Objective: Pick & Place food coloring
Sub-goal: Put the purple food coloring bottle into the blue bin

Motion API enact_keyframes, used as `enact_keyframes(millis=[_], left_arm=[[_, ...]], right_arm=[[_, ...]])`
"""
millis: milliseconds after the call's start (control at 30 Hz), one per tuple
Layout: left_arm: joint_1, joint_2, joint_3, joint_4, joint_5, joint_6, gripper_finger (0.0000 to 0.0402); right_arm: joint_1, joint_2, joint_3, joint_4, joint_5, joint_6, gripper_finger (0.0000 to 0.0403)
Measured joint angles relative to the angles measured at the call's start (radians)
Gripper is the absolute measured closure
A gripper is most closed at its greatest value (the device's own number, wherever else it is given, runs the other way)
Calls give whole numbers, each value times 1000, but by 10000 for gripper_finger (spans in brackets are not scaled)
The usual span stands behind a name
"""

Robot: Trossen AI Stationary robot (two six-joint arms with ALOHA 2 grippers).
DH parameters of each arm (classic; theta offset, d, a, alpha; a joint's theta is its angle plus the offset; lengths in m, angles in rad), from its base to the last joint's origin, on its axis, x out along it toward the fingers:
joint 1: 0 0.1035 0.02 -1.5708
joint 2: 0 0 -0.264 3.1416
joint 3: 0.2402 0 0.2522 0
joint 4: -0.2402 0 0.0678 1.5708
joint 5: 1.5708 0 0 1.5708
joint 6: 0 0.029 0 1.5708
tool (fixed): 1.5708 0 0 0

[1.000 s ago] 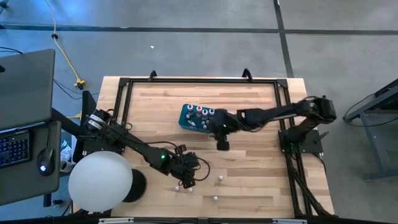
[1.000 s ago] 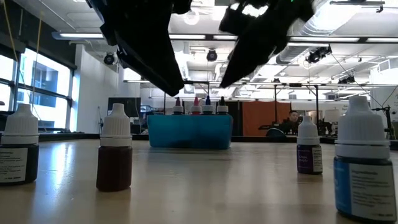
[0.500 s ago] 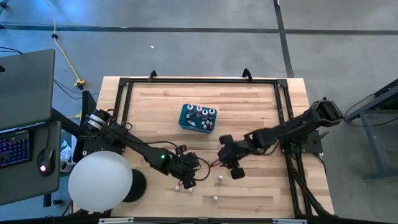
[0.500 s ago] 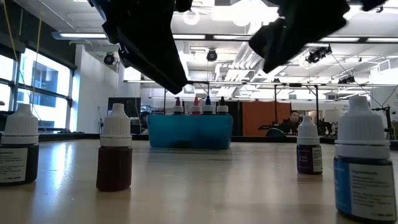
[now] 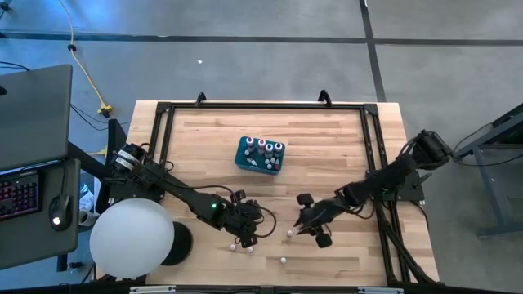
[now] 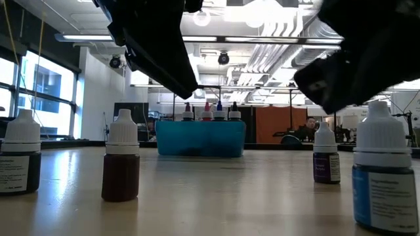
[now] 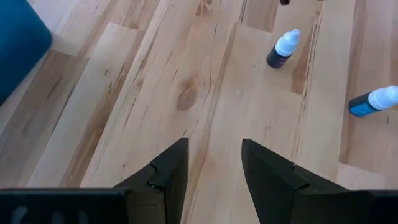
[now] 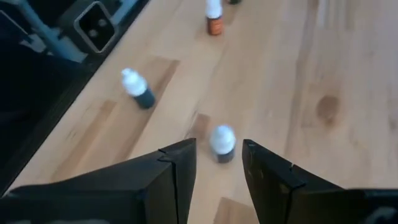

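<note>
Above a loose bottle [image 8: 222, 142], right pincer [image 8: 217, 163] parted (seemingly empty), left pincer [image 7: 214, 163] likewise.

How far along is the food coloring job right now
Done: four bottles stand in the teal box. In hand: the right gripper, open and empty, hangs over a loose bottle. Left: that one and three more on the table, near the open left gripper.

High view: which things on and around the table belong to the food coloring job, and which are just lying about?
Job:
- loose food coloring bottles on the table
- teal box, some bottles standing in it
- right tool, open, by a loose bottle
- left tool, open

Lying about:
- white ball
- laptop
- keyboard
- mouse
</note>
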Motion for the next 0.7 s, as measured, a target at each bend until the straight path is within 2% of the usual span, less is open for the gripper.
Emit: enact_keyframes(millis=[167,267,400,700], left_arm=[[0,0,0,0,0,0,257],[0,0,0,0,0,0,257],[0,0,0,0,0,0,257],[0,0,0,36,0,0,257]], right_arm=[[35,0,-122,234,8,-3,281],[46,0,-170,366,69,-3,281],[49,27,-176,396,111,5,281],[46,181,-109,500,76,-64,281]])
